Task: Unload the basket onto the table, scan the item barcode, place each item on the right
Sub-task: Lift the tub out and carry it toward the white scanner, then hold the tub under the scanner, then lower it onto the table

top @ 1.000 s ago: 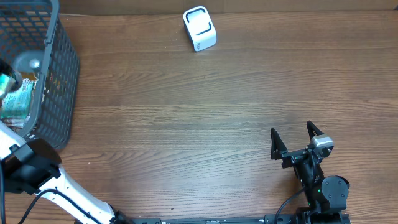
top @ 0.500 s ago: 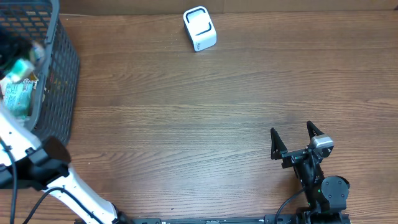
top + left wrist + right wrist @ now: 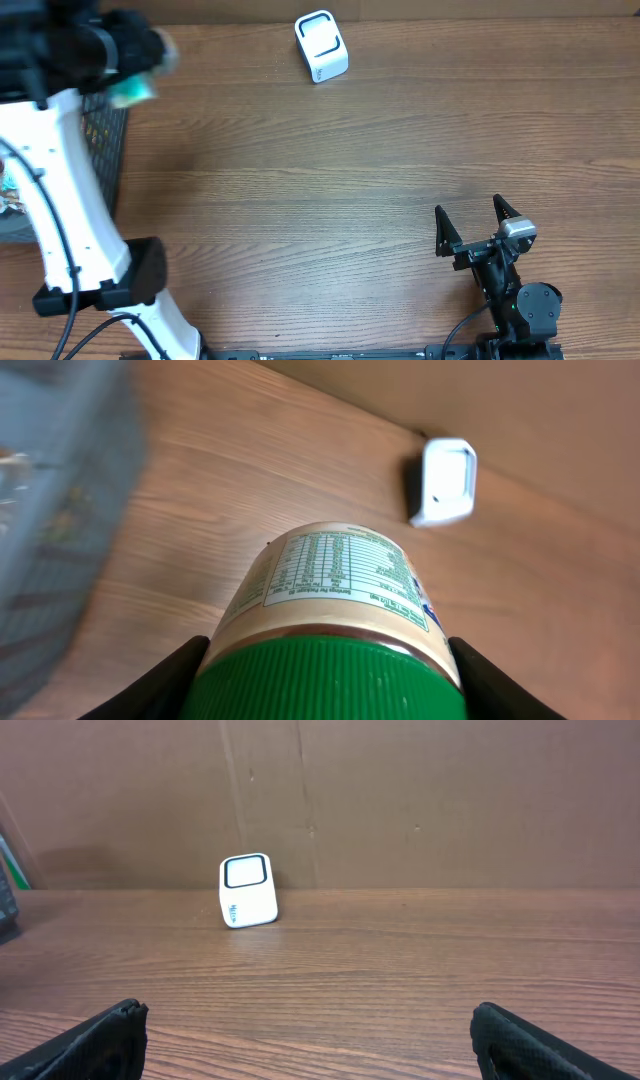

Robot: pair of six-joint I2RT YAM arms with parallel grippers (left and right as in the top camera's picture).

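Step in hand reads as the carry: the green-lidded jar (image 3: 340, 585) must end up in front of the scanner w/ its barcode facing the window. Nearest the left wrist cam is the ribbed lid (image 3: 330, 680), then the nutrition panel facing up. No barcode shows, so prob. a slow wrist roll en route, w/o loosening the grip. Left jaws: fairly narrow, clamped on the jar at the lid, jar in the air just beside the wire basket (image 3: 108, 150), above the desk (image 3: 350, 200). White scanner (image 3: 321, 46) stands well apart, at the far edge. Right jaws: spread wide, holding nothing.
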